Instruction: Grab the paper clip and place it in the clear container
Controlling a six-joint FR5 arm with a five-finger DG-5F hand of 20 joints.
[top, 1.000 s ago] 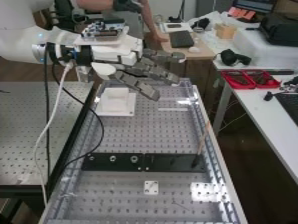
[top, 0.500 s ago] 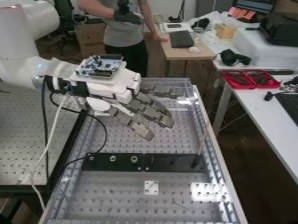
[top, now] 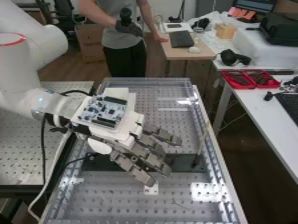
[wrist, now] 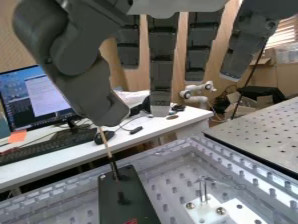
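Note:
In the high view the hand [top: 121, 133] is above the middle of the perforated bench [top: 110, 200], palm down, its fingers nearly straight and spread, nothing held. The wrist view has the hand [wrist: 161, 62] with its long fingers hanging straight and the thumb apart from them. A thin wiry thing [top: 179, 204] lies on the bench beyond the fingertips in the high view; it is too faint to tell whether it is the paper clip. Clear walls edge the bench.
A black plate [top: 185, 162] lies partly under the fingers, with a thin stick [top: 201, 142] standing at its end. A small white plate [top: 151, 188] sits near the fingertips; in the wrist view this white plate [wrist: 205, 209] carries upright metal pins. A white block [top: 118, 92] stands behind the hand.
The hand has swung down and toward the bench's near end, from over the white block's area to over the black plates. Its fingers stay extended.

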